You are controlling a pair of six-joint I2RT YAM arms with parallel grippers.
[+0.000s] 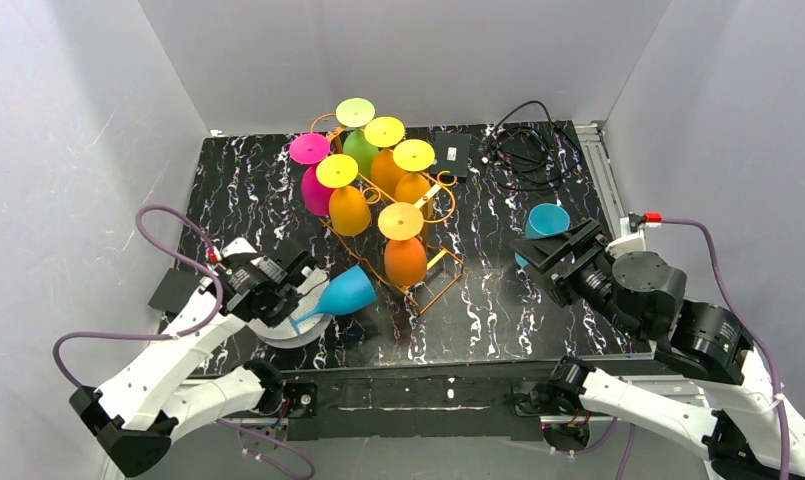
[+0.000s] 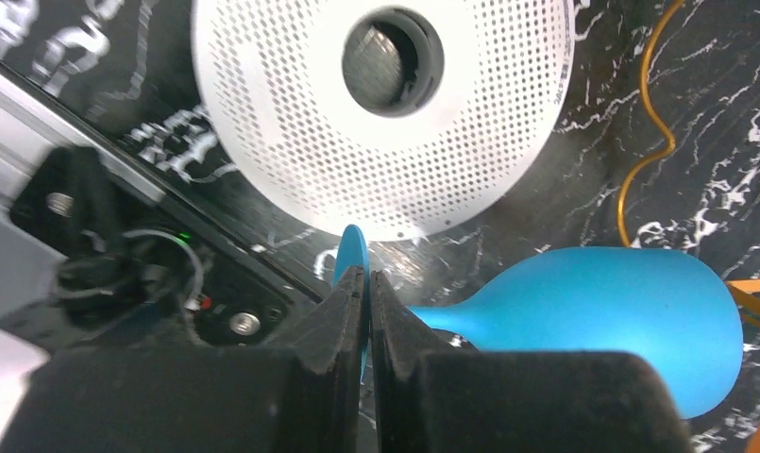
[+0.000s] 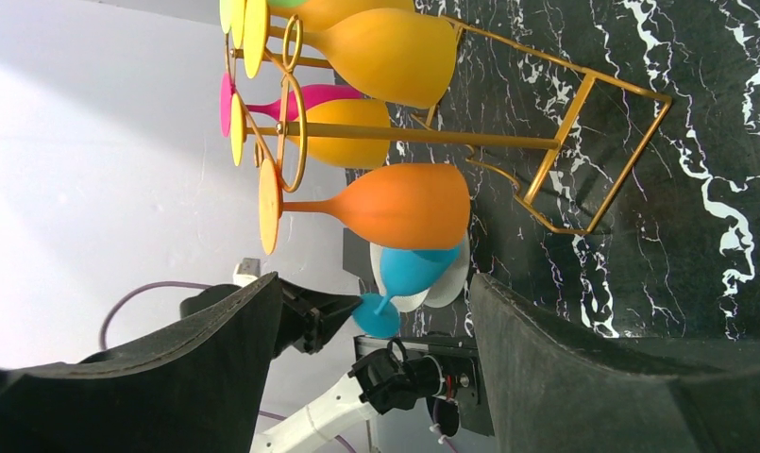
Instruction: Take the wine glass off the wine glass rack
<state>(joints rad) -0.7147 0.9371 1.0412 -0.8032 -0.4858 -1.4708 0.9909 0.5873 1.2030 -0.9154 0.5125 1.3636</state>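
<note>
rack (image 3: 432,135) holding six glasses (image 1: 405,260), left pincer (image 2: 367,288) grasping blue wine glass (image 2: 621,316), right pincer (image 3: 376,288) released

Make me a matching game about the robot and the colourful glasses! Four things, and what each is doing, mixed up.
Things:
1 left gripper
2 right gripper
3 front orange wine glass
4 white spool

States:
A hangs upside down on the wine glass rack
B open, empty
C lies flat on the table
D shut on the blue wine glass

Pairs: 1-D, 2-B, 3-A, 4-C
</note>
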